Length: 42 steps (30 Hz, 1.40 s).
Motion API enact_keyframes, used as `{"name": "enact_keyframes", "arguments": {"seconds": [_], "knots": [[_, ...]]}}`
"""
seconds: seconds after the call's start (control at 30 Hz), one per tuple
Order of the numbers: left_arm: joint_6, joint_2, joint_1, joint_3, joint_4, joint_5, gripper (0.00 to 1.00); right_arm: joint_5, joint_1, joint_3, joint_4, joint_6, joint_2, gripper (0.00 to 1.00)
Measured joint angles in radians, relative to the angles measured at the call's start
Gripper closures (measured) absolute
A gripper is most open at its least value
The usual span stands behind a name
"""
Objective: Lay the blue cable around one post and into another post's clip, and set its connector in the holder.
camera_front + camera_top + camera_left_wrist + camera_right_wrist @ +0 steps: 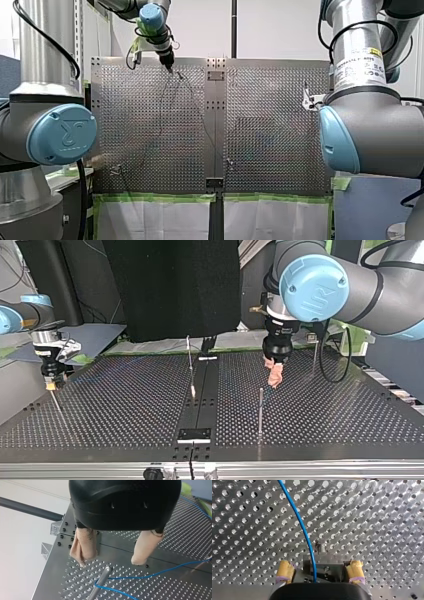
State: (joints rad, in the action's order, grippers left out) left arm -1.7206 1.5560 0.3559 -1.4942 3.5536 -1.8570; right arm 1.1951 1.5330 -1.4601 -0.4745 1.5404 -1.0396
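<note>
Post (101, 580) just ahead of left tool (109, 562)

Behind the perforated table (270, 125), a plain white wall (280, 30) is filling the front view, and a dark upright pole (233, 27) is standing against it at the middle. Green tape (160, 197) is running along the table's near edge, with white sheeting (150, 220) hanging just below. Over in the top view, a big black panel (170, 285) is blocking the middle of the room; it may be a curtain, hard to call. An aluminium rail (300, 470) is running along the edge nearest that camera, and soft light is glinting off the metal.
</note>
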Motion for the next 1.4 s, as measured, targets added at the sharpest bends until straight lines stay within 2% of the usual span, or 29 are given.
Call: {"name": "enact_keyframes", "arguments": {"seconds": [0.63, 0.83, 1.2, 1.4], "knots": [[-0.027, 0.000, -0.001, -0.017, -0.018, 0.002, 0.02, 0.000, -0.001, 0.000, 0.000, 0.000, 0.000, 0.00], [-0.017, -0.018, 0.008, -0.062, -0.062, 0.006, 0.02, 0.000, 0.002, 0.000, 0.002, 0.000, 0.000, 0.00], [0.003, -0.112, 0.030, -0.164, -0.164, 0.036, 0.02, 0.000, 0.003, 0.000, 0.004, -0.001, 0.000, 0.00], [0.034, -0.096, 0.047, -0.221, -0.221, 0.064, 0.02, 0.000, 0.004, 0.000, 0.005, -0.002, 0.000, 0.00]]}}
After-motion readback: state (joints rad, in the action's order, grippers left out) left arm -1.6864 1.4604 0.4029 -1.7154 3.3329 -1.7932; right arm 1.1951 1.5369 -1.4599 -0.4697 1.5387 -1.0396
